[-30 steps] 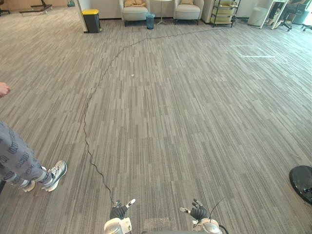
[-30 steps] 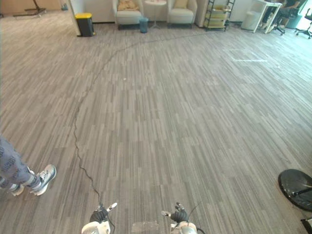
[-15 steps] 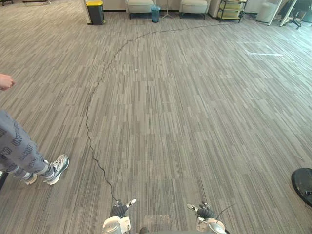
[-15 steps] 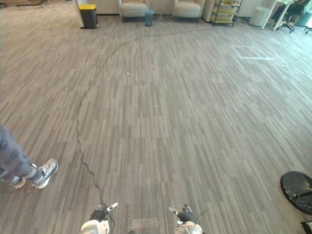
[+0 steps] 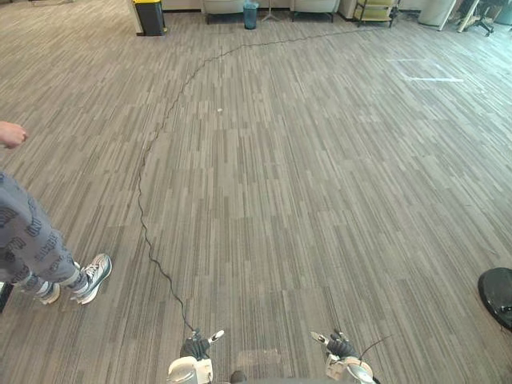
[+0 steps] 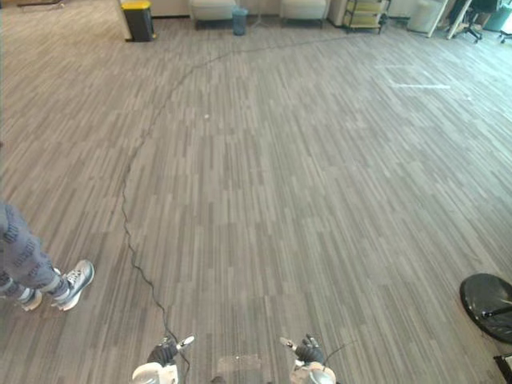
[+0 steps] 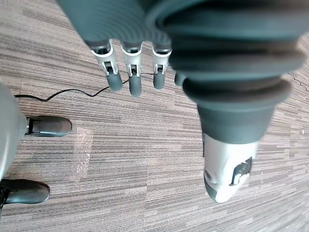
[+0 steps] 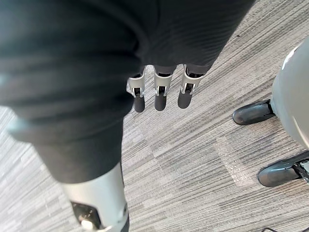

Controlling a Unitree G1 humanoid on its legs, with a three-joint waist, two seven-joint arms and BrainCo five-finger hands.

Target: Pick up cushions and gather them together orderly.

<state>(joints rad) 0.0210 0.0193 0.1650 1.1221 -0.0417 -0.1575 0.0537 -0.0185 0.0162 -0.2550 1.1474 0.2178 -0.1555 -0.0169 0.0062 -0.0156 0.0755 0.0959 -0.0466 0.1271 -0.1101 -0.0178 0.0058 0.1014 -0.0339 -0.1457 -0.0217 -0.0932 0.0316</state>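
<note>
Our left hand (image 7: 134,79) and right hand (image 8: 161,94) hung at 6 o'clock, fingers straight, holding nothing. Armchairs (image 6: 210,10) at 12 o'clock were cut off; we couldn't make out any cushions.

Person (image 5: 28,240) mostly beyond the left edge; black disc (image 5: 500,294) partly beyond the right edge.
</note>
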